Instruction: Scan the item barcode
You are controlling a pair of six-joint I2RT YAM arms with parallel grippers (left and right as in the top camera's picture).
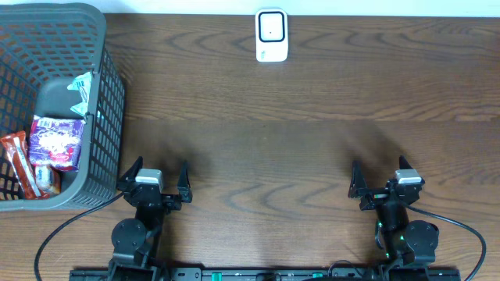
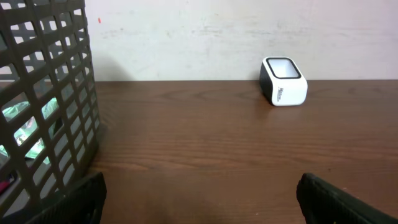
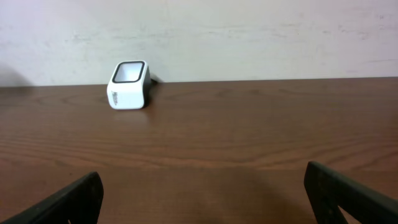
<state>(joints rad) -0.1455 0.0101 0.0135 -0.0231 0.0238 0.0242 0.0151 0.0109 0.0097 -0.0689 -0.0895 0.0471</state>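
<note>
From overhead, the snack packs to scan are all sitting in the gray basket at the desk's left end, with the white scanner at the far edge. Left jaws and right jaws are both spread wide, nothing in them, near the front edge. Left wrist view: basket on the left, scanner further back on the right. Right wrist view: scanner back left, by the wall.

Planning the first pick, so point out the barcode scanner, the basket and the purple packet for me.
barcode scanner [image 1: 272, 33], overhead view, middle of its top face.
basket [image 1: 110, 117], overhead view, on its mesh side wall.
purple packet [image 1: 57, 143], overhead view, centre of the wrapper.
</note>
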